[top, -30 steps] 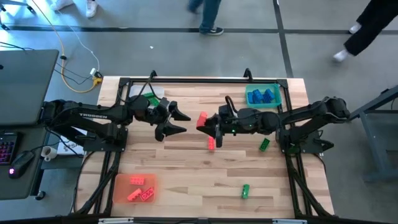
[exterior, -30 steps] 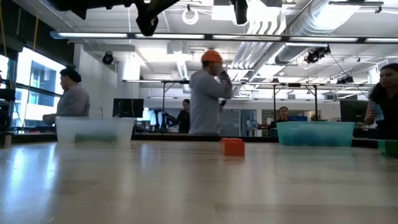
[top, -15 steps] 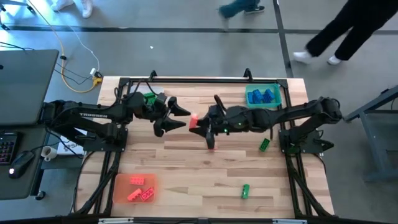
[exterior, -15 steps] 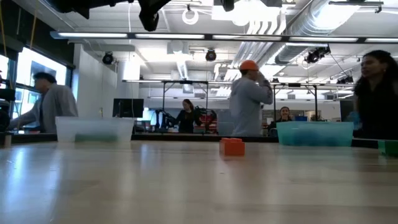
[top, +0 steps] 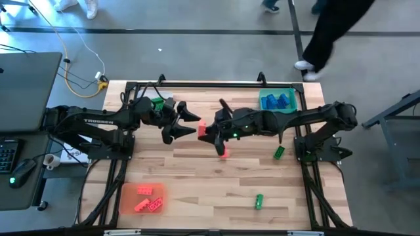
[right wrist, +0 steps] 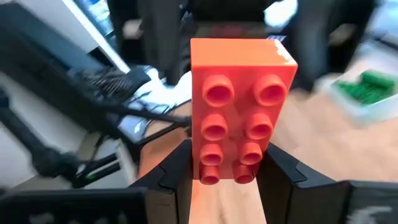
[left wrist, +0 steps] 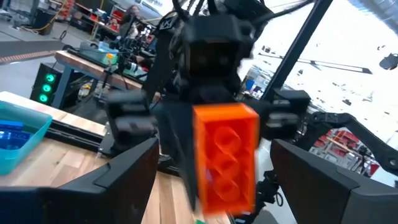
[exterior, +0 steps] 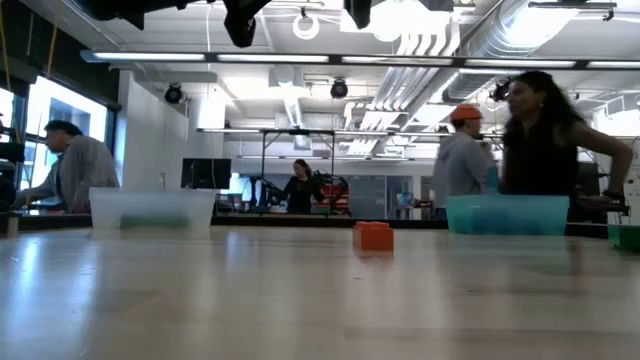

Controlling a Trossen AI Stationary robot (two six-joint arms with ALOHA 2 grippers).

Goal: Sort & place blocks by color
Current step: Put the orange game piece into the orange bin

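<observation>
Between the two arms, above mid-table: red brick (top: 203,126), long axis upright in the right gripper (top: 209,132) that clamps its base, facing the left gripper (top: 186,124), wide open, just beside it.

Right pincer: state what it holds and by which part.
The right pincer holds a red block upright by its lower end, fingers on the two long sides. The left pincer, open beside it, holds nothing.
</observation>
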